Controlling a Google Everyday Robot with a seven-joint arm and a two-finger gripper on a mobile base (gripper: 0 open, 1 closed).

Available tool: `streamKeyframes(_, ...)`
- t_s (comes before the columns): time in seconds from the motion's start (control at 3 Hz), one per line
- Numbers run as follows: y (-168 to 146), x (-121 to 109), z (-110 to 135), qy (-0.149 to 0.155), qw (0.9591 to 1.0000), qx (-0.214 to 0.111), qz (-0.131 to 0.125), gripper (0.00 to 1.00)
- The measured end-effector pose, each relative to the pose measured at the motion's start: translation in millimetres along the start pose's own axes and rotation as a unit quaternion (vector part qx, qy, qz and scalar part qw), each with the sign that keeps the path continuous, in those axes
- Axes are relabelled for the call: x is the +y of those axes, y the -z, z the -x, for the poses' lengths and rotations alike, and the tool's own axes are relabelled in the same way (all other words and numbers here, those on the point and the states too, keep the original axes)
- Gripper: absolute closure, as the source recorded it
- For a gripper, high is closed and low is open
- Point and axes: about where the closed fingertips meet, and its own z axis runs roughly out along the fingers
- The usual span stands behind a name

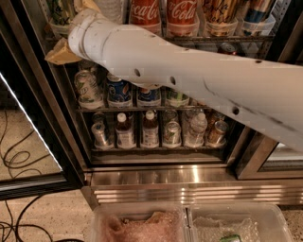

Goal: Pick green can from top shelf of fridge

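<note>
Background: open glass-door fridge (189, 177) with black frames, wire racks and a stainless base, standing on a speckled floor (28, 208) where dark cables (14, 158) are trailed. Foreground, bottom edge: two clear bins (142, 222), contents not identifiable. Top shelf (213, 40): uppermost rack, fronted by a row of clear holders; two red cola cans (142, 12) are seated mid-row, and further cans are seated to the right. Green can (60, 10): placed at the far left of the top shelf, seated in the end holder (57, 29); only the lower body is shown, the lid being cut off by the frame edge. It is stood upright, long axis vertical, top presumably upward. Arm (199, 80): one white arm, stretched from the right edge up to the left across the racks. Gripper (65, 49): carried at the arm's far end, at the left of the top shelf, mostly masked by the wrist; only tan parts are seen, and the jaws are spread. Key relation: the green can is found just beside the wrist end, up and to the left of the visible tan part; contact cannot be confirmed. Judgement: a level side grasp across the vertical axis is called for, followed by a lift clear of the holder. Lower racks (151, 108): short cans and small bottles, not concerned.
</note>
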Motion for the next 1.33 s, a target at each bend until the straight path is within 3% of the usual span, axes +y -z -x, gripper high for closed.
streamKeyframes(0.33,-6.0,-0.9,20.2,0.001,0.9999,-0.017,0.003,0.0)
streamKeyframes(0.67,-12.4,-4.2,46.5,-0.016,0.9988,-0.035,-0.031,0.0)
streamKeyframes(1.0,-12.4,-4.2,46.5,-0.016,0.9988,-0.035,-0.031,0.0)
streamKeyframes(1.33,-12.4,-6.7,45.4,-0.041,0.9968,-0.032,-0.061,0.0)
